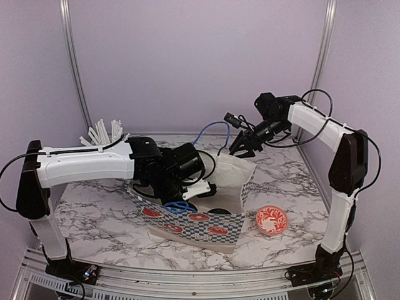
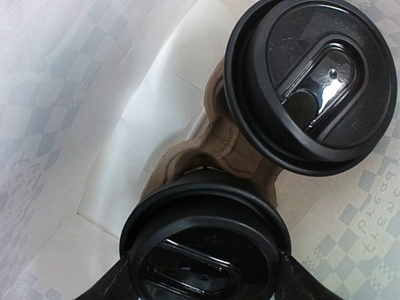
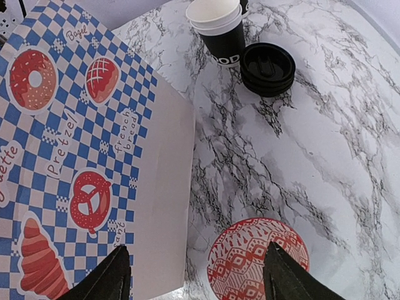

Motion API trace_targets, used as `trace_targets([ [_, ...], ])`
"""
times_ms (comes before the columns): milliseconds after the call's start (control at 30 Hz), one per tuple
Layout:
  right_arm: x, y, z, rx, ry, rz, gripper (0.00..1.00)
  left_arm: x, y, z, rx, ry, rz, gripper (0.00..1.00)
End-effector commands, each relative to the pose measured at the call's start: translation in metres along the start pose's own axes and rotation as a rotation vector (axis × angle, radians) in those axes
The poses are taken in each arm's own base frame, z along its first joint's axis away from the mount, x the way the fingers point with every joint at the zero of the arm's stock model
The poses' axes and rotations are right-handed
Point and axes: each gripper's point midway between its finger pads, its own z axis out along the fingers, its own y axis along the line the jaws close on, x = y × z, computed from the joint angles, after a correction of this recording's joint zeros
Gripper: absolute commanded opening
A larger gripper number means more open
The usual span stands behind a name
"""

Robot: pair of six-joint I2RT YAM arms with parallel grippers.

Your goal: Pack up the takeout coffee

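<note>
Left wrist — glossy round lids (image 2: 312,81), pulp carrier (image 2: 219,140), left pincer (image 2: 206,265) straddling one, grip unclear, right pincer (image 3: 195,256) released.

"Bagel", "Pretzel" and "french bread" on the checked paper bag (image 3: 62,137), white letters "OOD" on the black paper cup (image 3: 225,45)
</note>
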Motion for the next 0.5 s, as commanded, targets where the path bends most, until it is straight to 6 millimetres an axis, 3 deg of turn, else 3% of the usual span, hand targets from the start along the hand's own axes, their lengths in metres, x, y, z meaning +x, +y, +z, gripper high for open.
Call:
trace_targets([
  [0,-0.011,0.01,-0.011,0.007,-0.038,-0.026,0.7,0.022,0.006,0.019,-0.077,0.07,0.005,0.43],
  [200,-0.01,0.01,-0.011,0.01,-0.04,-0.022,0.7,0.026,-0.003,0.028,-0.067,0.068,0.02,0.45],
  [300,-0.011,0.012,-0.012,0.013,-0.042,-0.024,0.7,0.018,-0.004,0.016,-0.068,0.03,0.017,0.47],
  [467,-0.013,0.015,-0.015,0.015,-0.047,-0.032,0.7,0.011,-0.011,-0.007,-0.028,-0.028,-0.005,0.6],
])
